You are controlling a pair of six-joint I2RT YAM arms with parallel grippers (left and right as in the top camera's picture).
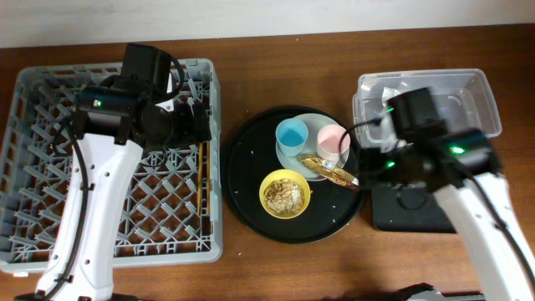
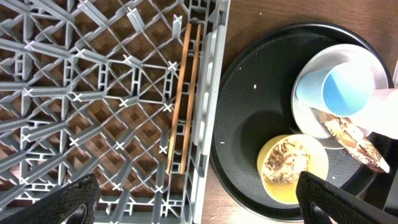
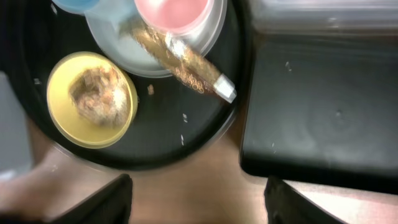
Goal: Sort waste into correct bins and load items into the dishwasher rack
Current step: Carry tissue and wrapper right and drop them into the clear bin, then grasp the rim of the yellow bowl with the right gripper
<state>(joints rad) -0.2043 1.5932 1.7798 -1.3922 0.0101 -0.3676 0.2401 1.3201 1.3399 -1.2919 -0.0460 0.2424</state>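
Note:
The grey dishwasher rack fills the left; the wooden chopsticks lie along its right edge, also in the left wrist view. My left gripper is open and empty above the rack's right wall. The pale plate holds the light-blue cup, the pink cup and the gold-brown wrapper. The yellow bowl holds food scraps. My right gripper is open and empty between bowl and shallow black tray. The clear tub stands behind; a crumpled white tissue is visible inside.
The plate and bowl rest on a large round black tray between rack and bins. White crumbs dot it. The shallow black tray sits right beside its right rim. Bare wooden table runs along the front.

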